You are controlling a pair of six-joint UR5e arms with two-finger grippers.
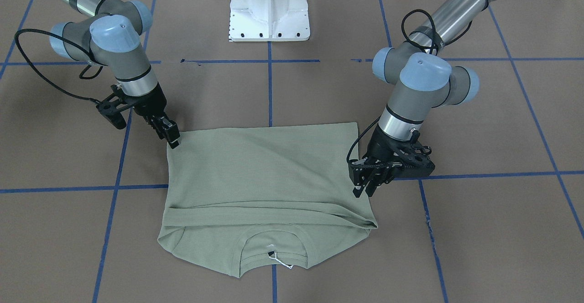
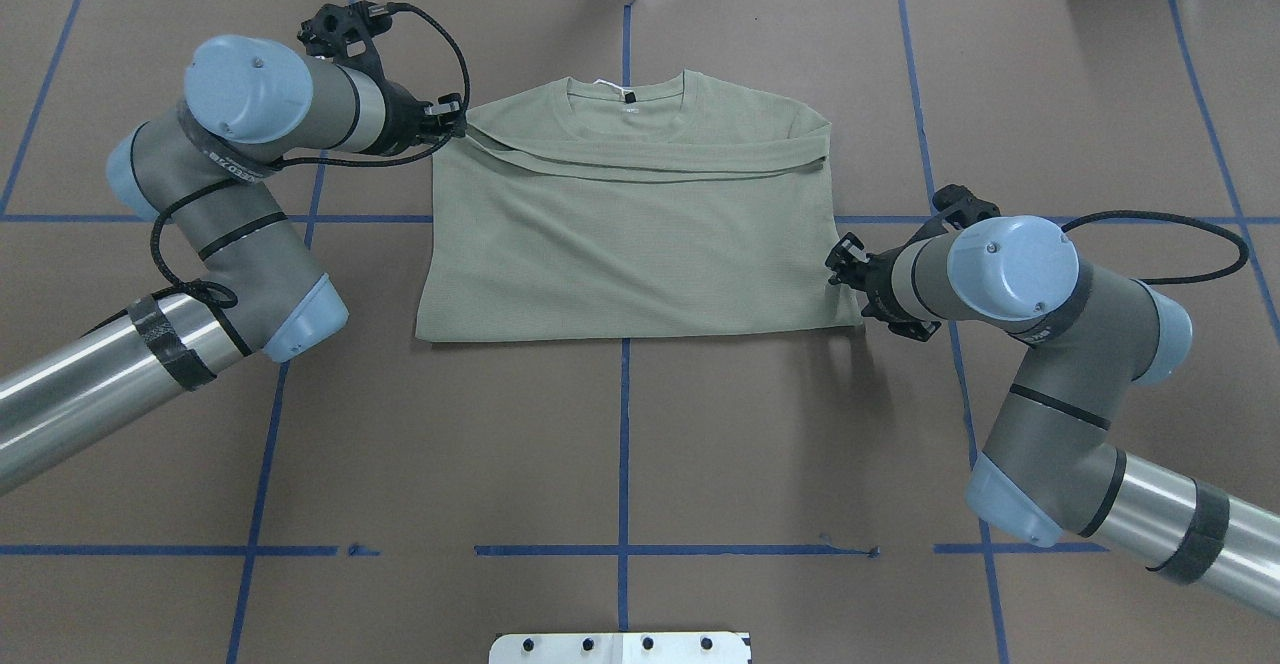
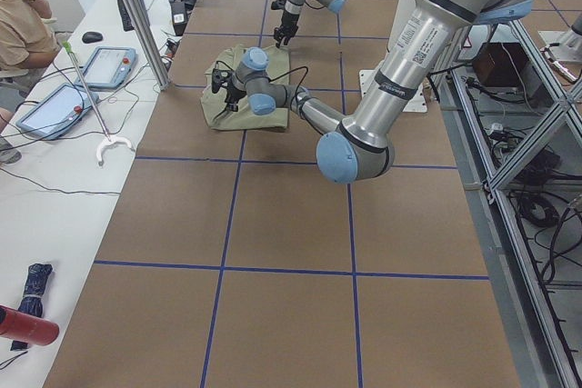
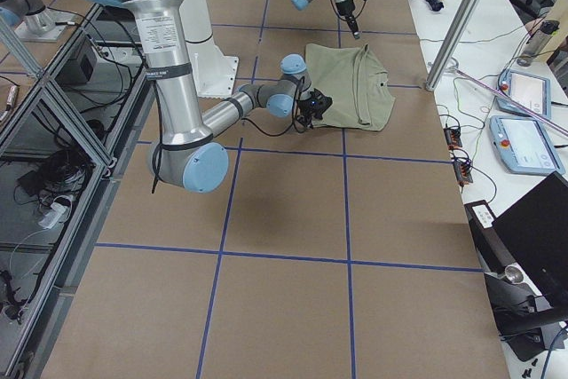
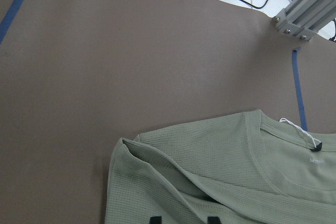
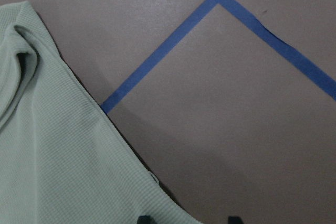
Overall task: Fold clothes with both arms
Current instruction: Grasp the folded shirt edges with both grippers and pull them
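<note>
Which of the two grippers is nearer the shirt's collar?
The left gripper: it is at the side edge of the shirt, close to the collar end. The right gripper is at a corner of the opposite, folded end.

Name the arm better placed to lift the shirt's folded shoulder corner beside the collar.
Left. The left hand hangs right at that folded corner of the shirt, near the collar. The right hand is at the hem corner, on the opposite side.
</note>
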